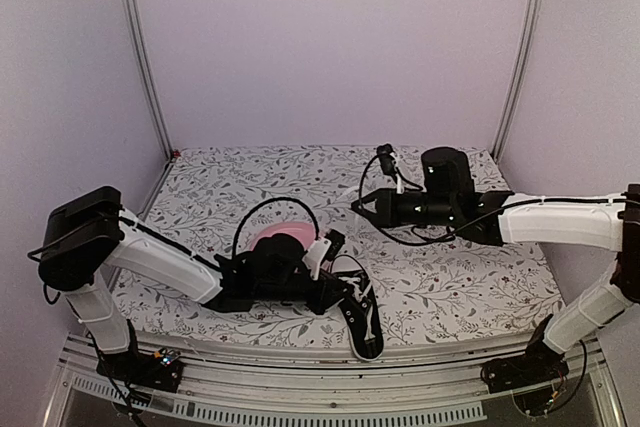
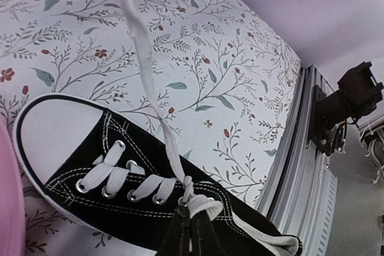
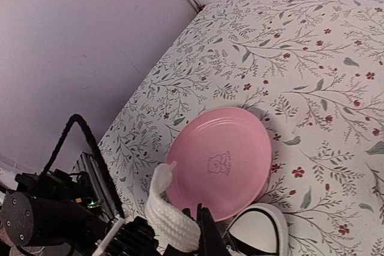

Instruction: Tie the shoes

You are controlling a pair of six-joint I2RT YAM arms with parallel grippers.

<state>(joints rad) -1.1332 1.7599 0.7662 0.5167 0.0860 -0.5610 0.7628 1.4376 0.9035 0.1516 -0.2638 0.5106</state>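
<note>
The black sneaker (image 1: pixel 365 332) with its white toe cap lies at the table's front edge, right of the pink plate (image 1: pixel 272 234). In the left wrist view the shoe (image 2: pixel 78 154) fills the lower left. My left gripper (image 2: pixel 191 215) is shut on a white lace loop at the twisted crossing (image 2: pixel 189 191) above the top eyelets. It also shows in the top view (image 1: pixel 350 297). The other lace (image 2: pixel 144 64) runs taut up out of frame. My right gripper (image 1: pixel 357 205) is raised above the table. In its wrist view the gripper (image 3: pixel 201 213) is shut on a white lace end (image 3: pixel 171 220).
The pink plate (image 3: pixel 225 160) lies flat beside the shoe's toe (image 3: pixel 258 229), partly under my left arm (image 1: pixel 160 257). The aluminium rail (image 2: pixel 300 148) runs along the front edge close to the shoe's heel. Purple walls and two metal posts (image 1: pixel 145 57) enclose the floral mat (image 1: pixel 470 267).
</note>
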